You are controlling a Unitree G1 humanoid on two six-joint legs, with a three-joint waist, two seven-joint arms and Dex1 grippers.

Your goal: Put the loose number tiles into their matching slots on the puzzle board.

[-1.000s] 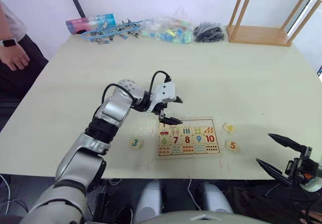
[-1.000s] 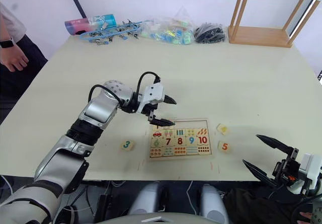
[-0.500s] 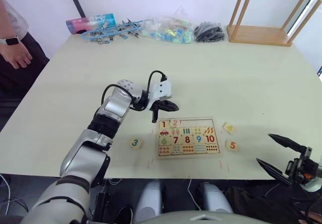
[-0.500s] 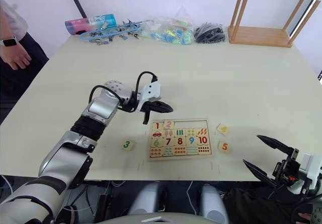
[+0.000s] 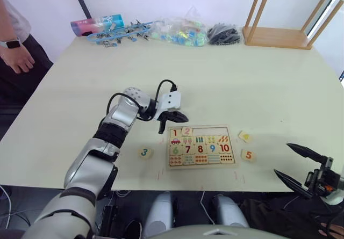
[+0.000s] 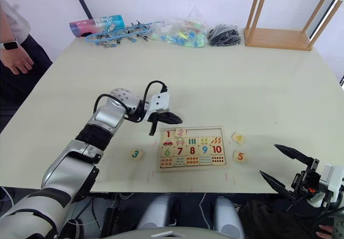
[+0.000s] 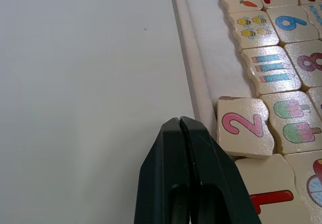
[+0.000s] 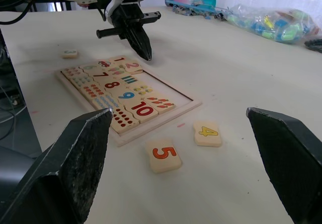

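The left pincer [image 5: 161, 126] hovers with its fingers pressed together just beside the puzzle board [image 5: 201, 145], where tile 1 [image 5: 174, 133] sits seated and tile 2 [image 5: 186, 131] lies tilted. Tiles 3 [image 5: 144, 152], 4 [image 5: 245, 137] and 5 [image 5: 248, 154] rest on the worktop [image 5: 242, 88]. The right pincer [image 5: 295, 165] is spread apart.

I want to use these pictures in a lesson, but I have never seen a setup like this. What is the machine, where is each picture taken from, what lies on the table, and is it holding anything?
This is a humanoid robot with two arms. Two pictures come from cameras in its head, looking down; the other two sit on its wrists.

On the table lies a wooden puzzle board. Tiles 1 and 2 are in its top row, the 2 sitting slightly crooked. Tiles 3, 4 and 5 lie loose beside it.

The left gripper, shut and empty, hovers by the board's corner. The right gripper is open and empty, near the table's edge.
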